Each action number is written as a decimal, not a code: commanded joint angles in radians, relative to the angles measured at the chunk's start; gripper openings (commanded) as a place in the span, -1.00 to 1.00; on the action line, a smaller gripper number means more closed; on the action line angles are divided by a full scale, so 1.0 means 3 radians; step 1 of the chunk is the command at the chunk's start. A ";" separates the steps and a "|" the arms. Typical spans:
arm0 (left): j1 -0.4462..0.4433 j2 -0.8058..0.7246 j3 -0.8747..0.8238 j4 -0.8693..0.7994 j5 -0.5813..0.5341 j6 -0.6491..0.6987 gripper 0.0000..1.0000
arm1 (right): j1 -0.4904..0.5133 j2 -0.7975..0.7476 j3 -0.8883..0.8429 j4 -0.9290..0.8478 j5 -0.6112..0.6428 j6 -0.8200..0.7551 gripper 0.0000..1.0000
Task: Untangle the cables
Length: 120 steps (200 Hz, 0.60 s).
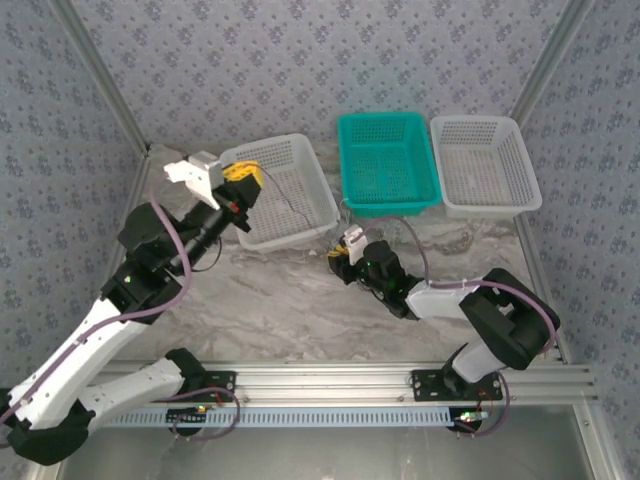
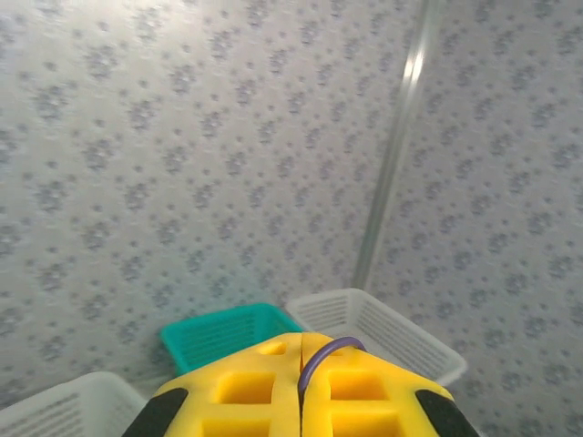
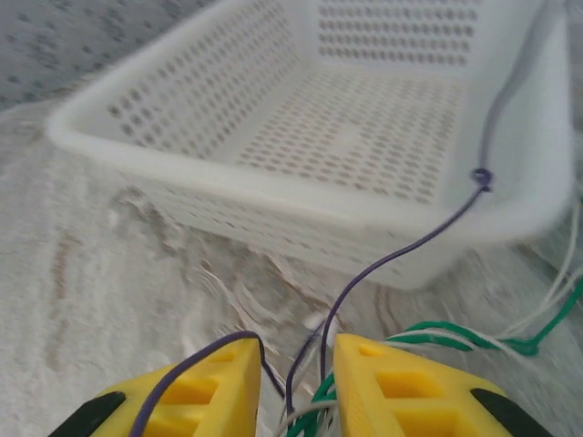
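My left gripper (image 1: 241,180) hangs raised over the left white basket (image 1: 310,152), shut on a dark purple cable (image 2: 321,353) that loops out between its yellow fingers. That cable (image 1: 288,207) runs down across the basket to a tangle (image 1: 337,248) on the table. My right gripper (image 1: 342,256) sits low at the tangle. Its jaws (image 3: 298,350) stand apart, and between them pass the purple cable (image 3: 401,250), green cable (image 3: 455,330) and whitish cable (image 3: 547,300). A purple strand lies over its left finger (image 3: 196,382). A small knot (image 3: 480,176) shows on the purple cable at the basket rim.
A teal basket (image 1: 348,160) stands at the back centre and another white basket (image 1: 525,160) at the back right. The left white basket's near wall (image 3: 273,196) rises just in front of my right gripper. Patterned walls enclose the marble table (image 1: 290,310).
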 commanded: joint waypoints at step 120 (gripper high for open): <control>0.1364 0.0931 0.1534 -0.0249 0.0998 -0.0472 -1.00 | -0.0226 -0.0228 -0.0564 -0.0359 0.0978 0.0646 -0.07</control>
